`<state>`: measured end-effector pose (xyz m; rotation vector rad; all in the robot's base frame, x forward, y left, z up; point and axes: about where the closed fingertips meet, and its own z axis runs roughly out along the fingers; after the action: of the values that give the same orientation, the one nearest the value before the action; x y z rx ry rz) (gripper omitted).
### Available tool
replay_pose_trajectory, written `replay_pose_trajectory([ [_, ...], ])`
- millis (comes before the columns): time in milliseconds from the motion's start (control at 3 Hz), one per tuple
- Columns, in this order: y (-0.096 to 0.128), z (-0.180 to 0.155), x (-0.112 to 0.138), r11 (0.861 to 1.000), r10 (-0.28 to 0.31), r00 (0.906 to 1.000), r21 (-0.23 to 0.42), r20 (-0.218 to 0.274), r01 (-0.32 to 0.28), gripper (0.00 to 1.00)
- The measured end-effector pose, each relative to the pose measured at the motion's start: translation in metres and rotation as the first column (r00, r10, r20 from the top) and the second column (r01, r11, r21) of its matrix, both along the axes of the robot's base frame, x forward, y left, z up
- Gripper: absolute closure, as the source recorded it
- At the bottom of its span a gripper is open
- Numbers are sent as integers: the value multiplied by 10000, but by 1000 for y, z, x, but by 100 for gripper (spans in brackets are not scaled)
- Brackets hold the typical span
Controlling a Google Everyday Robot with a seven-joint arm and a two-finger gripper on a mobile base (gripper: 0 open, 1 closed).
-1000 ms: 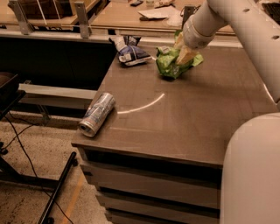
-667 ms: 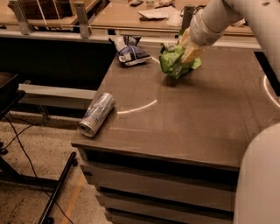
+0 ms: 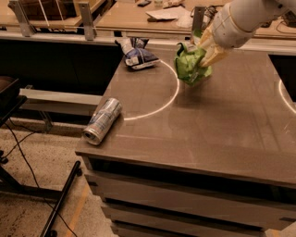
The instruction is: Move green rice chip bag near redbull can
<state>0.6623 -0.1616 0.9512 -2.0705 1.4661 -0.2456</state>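
The green rice chip bag (image 3: 190, 65) is a crumpled lime-green foil bag with a white label patch, hanging just above the brown table top at the far middle. My gripper (image 3: 206, 48) comes in from the upper right and is shut on the bag's upper right side, its cream fingers (image 3: 213, 54) pressed into the foil. The redbull can (image 3: 102, 121) lies on its side at the table's left front edge, its shiny round end towards the front. The can is well to the left and nearer than the bag.
A dark blue-and-white snack bag (image 3: 136, 54) lies at the table's far left. The brown table (image 3: 199, 134) has drawers below. Wooden benches with papers (image 3: 164, 13) stand behind. A black stand's legs and cables (image 3: 55, 203) are on the floor at left.
The gripper has lifted the green bag off the table and carried it slightly. The camera view has not shifted, so the table sits at the same place in the frame. The can and blue bag have not moved.
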Motion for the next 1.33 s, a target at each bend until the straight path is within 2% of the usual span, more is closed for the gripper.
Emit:
replay_pose_trajectory([
  [333,9,-6,-41,9995,280,9996,-134,11,-280,100],
  [667,23,-24,-89,9987,373,9990,-350,256,-364,100],
  [1333,52,-51,-144,9972,627,9940,-467,892,-587,100],
])
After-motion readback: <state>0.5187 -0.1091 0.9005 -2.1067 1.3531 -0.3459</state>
